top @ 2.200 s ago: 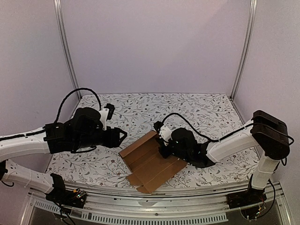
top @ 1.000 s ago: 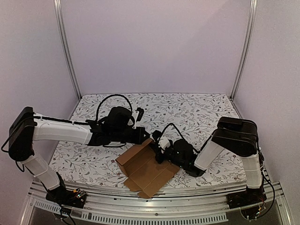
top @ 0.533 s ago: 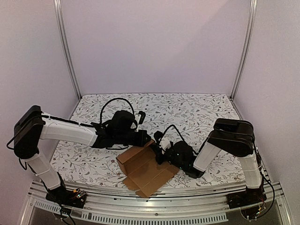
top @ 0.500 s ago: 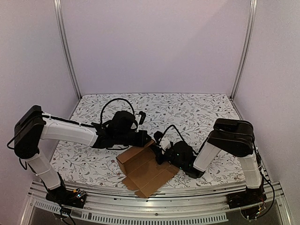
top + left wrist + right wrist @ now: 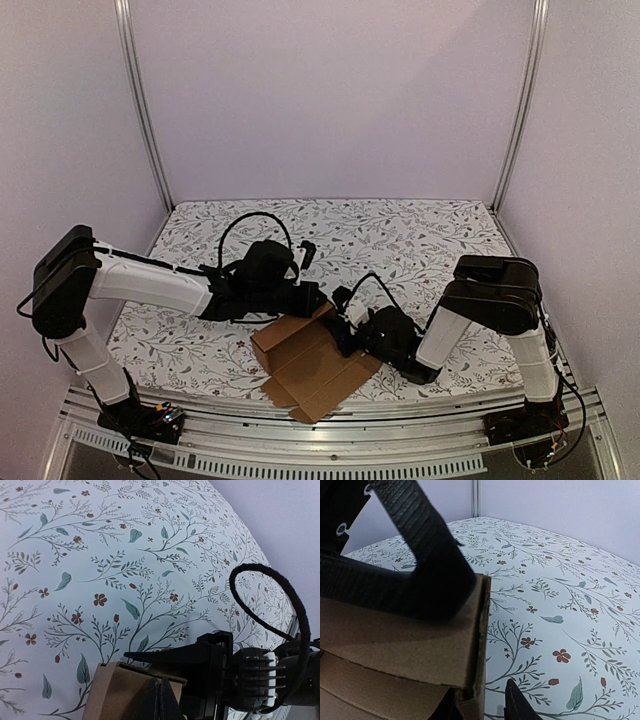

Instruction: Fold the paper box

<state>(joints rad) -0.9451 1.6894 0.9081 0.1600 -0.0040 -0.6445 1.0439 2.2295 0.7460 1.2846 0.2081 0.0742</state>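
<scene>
Brown cardboard die-cut sheet point(image 5: 320, 370) lies near the front of the floral-patterned bench point(image 5: 430, 235), far flap standing up. Left hand point(image 5: 320, 298) fully closed, holding nothing, tips against that flap's top. Right hand point(image 5: 347, 337) slightly parted, straddling the flap's end edge, one finger clear of it.

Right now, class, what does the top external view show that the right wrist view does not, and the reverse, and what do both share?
Only the top external view shows the left arm and right arm whole and the entire paper box, its near panels lying flat on the flowered cloth. Only the right wrist view shows the raised flap's cut edge up close, standing between the right hand's parted fingers. Both share the box, the cloth and the left hand resting against the raised flap.
</scene>
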